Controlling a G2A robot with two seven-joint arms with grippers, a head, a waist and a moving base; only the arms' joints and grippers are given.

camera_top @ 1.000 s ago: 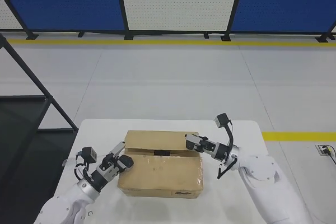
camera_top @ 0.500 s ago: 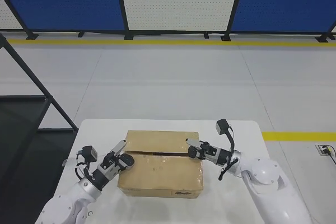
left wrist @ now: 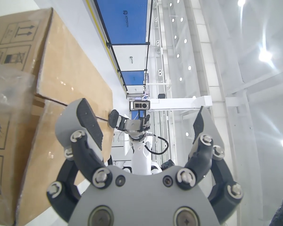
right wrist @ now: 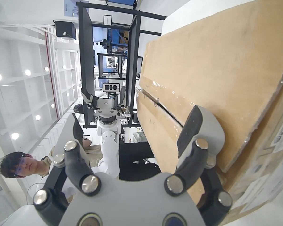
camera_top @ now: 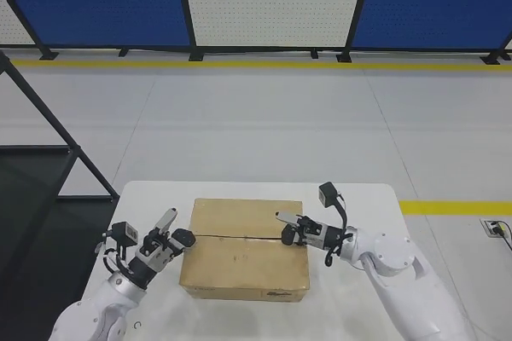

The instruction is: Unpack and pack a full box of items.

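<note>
A brown cardboard box [camera_top: 246,256] sits mid-table with both top flaps lying flat and a thin seam running across the lid. My left gripper [camera_top: 174,230] is open at the box's left end; one of its fingers [left wrist: 88,121] is just off the lid edge by the seam, moving away from the box [left wrist: 68,71]. At the right end my right gripper [camera_top: 287,228] is open too, one finger [right wrist: 198,130] resting on the flap corner of the box [right wrist: 214,71]. Clear tape remnants shine along the seam. What is inside the box is hidden.
The white table [camera_top: 154,196] has bare strips around the box on all sides. A black metal rack [camera_top: 34,170] stands off the table's left side. Blue and white partition panels [camera_top: 273,21] line the far floor.
The far flap, slightly lifted with a dark gap a second ago, now lies flat. My left gripper has drawn back to the box's left edge; the right one shifted slightly along the seam end.
</note>
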